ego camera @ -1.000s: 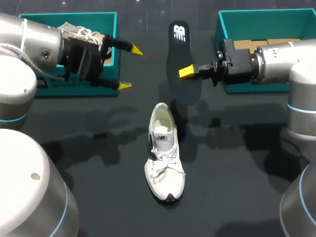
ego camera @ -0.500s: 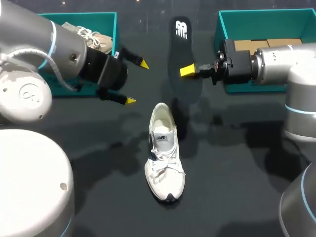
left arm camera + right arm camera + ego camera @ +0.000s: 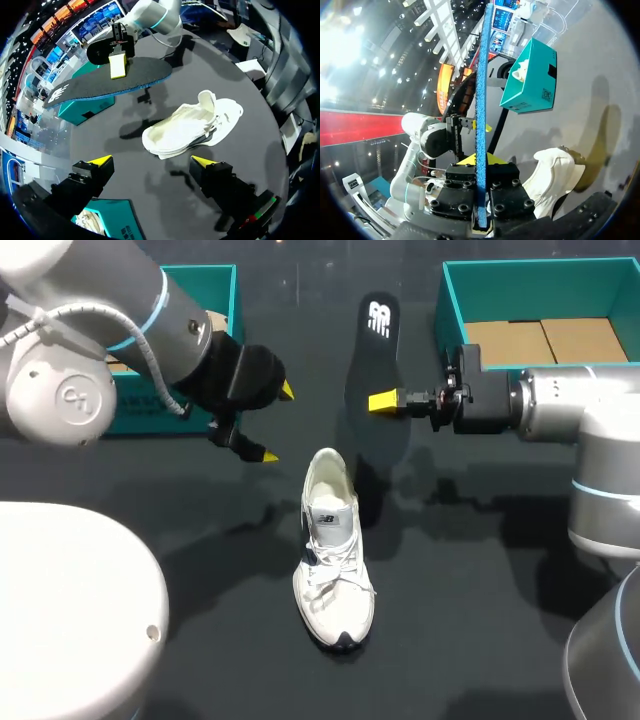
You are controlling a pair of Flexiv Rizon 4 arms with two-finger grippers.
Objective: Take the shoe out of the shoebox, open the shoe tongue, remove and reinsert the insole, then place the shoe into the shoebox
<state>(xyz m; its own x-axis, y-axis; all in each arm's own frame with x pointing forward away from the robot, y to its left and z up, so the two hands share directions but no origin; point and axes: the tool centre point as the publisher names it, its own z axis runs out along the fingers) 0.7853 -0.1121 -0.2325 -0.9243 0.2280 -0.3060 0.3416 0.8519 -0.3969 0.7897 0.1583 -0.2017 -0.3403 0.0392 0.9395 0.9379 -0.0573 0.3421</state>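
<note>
- Head view: white shoe [image 3: 333, 550] upright on its sole on the dark table [image 3: 480, 590], toe toward the camera, mouth wide open.
- Head view: right gripper [image 3: 385, 400] clamped on the black insole [image 3: 374, 345], held off the table beyond the shoe's heel.
- Head view: left gripper [image 3: 277, 423] spread and empty, beside the heel, apart from it.
- Head view: left shoebox [image 3: 218, 285] and right shoebox [image 3: 448, 310], both teal, at the far corners; the right one lined with cardboard [image 3: 540, 340].
- Left wrist view: left gripper [image 3: 152, 160] released, nothing between its fingers; shoe [image 3: 190, 127] just ahead; insole [image 3: 110, 80] farther ahead, pinched by the right gripper [image 3: 117, 66].
- Right wrist view: right gripper [image 3: 481, 161] grasping the insole [image 3: 481, 90], seen edge-on, blue underside; shoe [image 3: 555, 175] beside the fingers; left shoebox [image 3: 530, 75] beyond, a second shoe [image 3: 522, 67] inside.
</note>
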